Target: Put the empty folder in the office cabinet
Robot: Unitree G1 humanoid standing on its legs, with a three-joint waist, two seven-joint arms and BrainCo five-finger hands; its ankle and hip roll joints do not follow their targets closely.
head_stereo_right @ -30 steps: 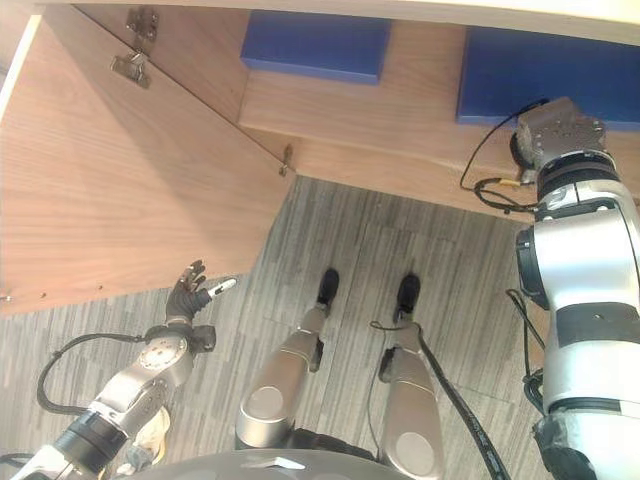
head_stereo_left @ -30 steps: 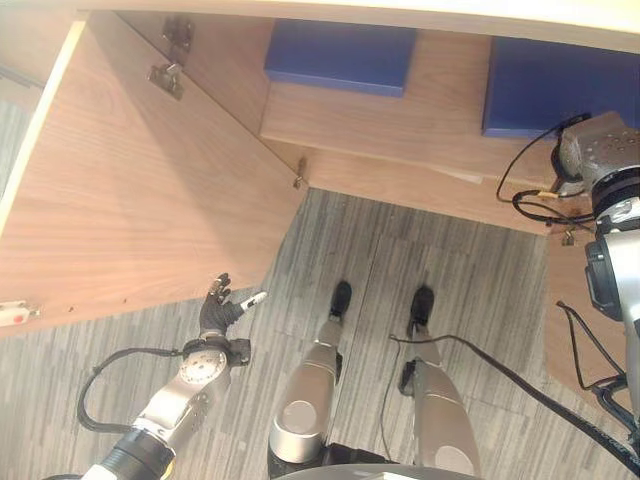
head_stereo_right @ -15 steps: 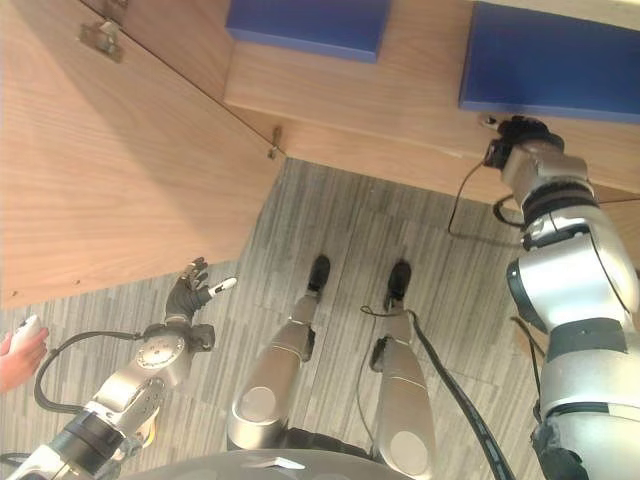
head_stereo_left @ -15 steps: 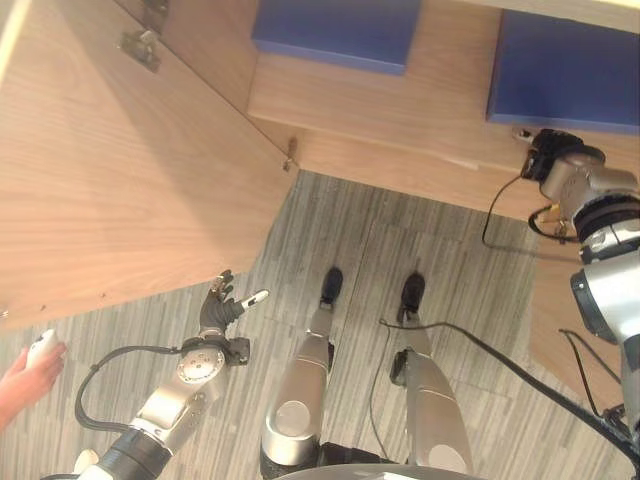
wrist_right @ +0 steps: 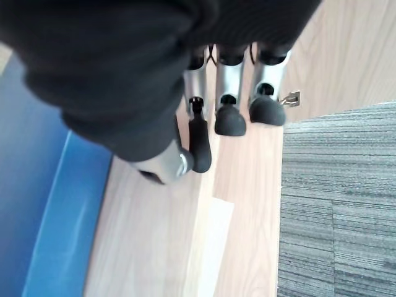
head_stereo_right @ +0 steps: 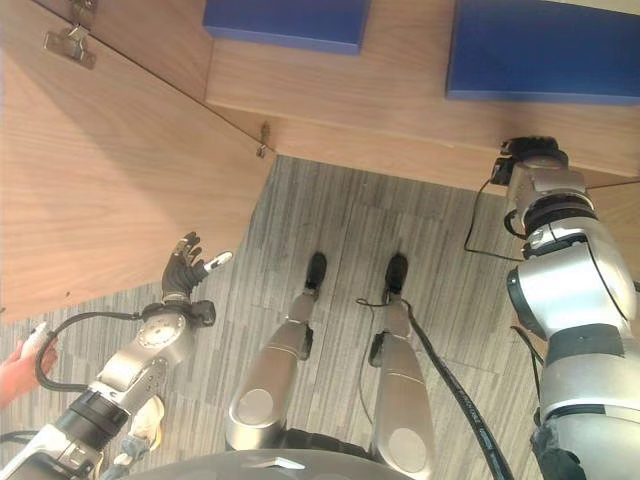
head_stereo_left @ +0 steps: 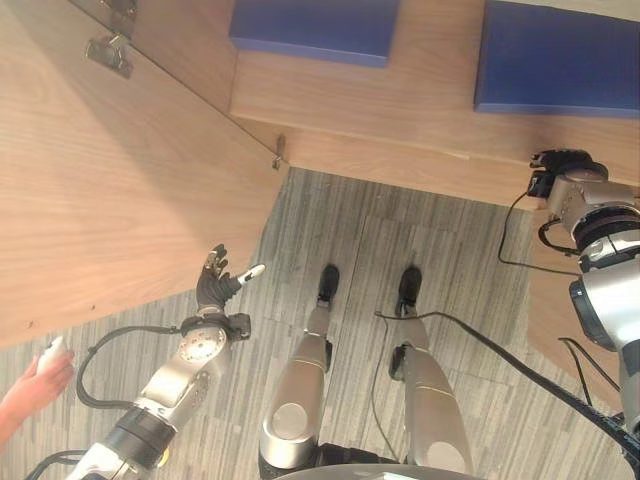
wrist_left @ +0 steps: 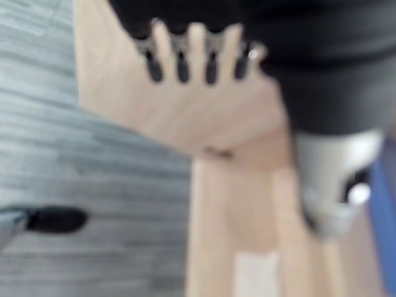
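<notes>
Two blue folders lie flat on the shelf of the open wooden cabinet (head_stereo_left: 380, 110): one at the left (head_stereo_left: 315, 25), one at the right (head_stereo_left: 555, 60). My right hand (head_stereo_left: 562, 168) hangs at the cabinet's front edge, just below the right folder and apart from it. In the right wrist view its fingers (wrist_right: 232, 93) are relaxed and hold nothing, with the blue folder (wrist_right: 37, 185) beside them. My left hand (head_stereo_left: 215, 290) is low over the carpet by the open door, fingers (wrist_left: 185, 55) spread and empty.
The cabinet's left door (head_stereo_left: 100, 200) stands swung wide open, its hinge (head_stereo_left: 105, 55) showing near the top. A person's hand (head_stereo_left: 35, 378) with a small white object reaches in at the lower left. Grey striped carpet (head_stereo_left: 400, 240) covers the floor.
The camera has tilted, shifting the whole picture. My right hand has drawn back a little from the right folder to the shelf's front edge. A person's hand has come in at the lower left.
</notes>
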